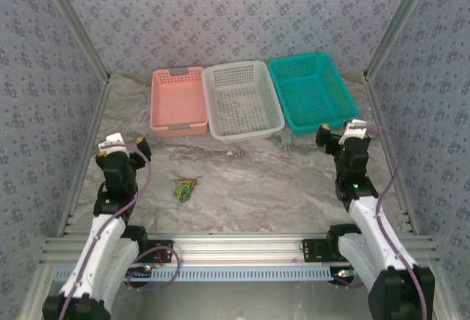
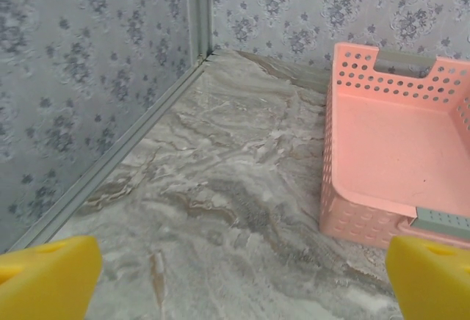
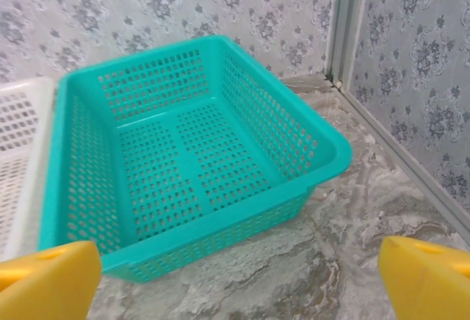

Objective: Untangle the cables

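Cables (image 1: 185, 189) are lying bunched on the near-left desk (image 1: 257, 180), left and right jaws are both gaping wide and empty, and I'm worrying a clumsy pinch grabs several wires, tightening the knot.

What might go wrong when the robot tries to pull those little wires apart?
1. The cables lie in one small, thin bunch, so the wide-open left gripper might pinch the whole clump instead of one wire.
2. The right gripper sits close to the teal basket and might bump it when it turns toward the wires.
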You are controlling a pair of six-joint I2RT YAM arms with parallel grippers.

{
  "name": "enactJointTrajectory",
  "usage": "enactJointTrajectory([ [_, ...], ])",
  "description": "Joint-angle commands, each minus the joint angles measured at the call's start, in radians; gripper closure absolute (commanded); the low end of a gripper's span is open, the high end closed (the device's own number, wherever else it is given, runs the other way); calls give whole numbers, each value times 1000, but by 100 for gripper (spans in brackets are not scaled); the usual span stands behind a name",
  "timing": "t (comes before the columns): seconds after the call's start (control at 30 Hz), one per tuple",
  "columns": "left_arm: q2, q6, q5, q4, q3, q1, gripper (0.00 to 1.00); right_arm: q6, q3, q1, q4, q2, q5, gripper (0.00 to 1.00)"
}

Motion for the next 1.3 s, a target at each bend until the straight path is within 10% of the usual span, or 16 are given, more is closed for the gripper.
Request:
enactJointTrajectory([
  [0.0,-64,-12,10,-224,85,-16,1,20,67,94,-197,-96,63,1],
  [0.07,-62,-59,30,-276,168,-24,1,47,148,191,-258,-111,133,1],
  [0.2,-22,-462,49,-602,342,-12,1,649,359,189,-827,-44,167,1],
  [0.33,172,-508,446,-613,425,-3,1,483,384,280,-682,14,-77,8],
  [0.5,401,-494,292,-968,573,-326,1,445,492,684,-766,210,73,20],
  [0.63,429,-547,258,-1080,564,-514,6,487,519,805,-737,349,-31,22],
  [0.93,527,-496,305,-979,467,-596,17,352,457,755,-606,436,-428,24],
  [1.27,681,-407,283,-843,431,-599,37,440,307,763,-469,400,-500,31],
])
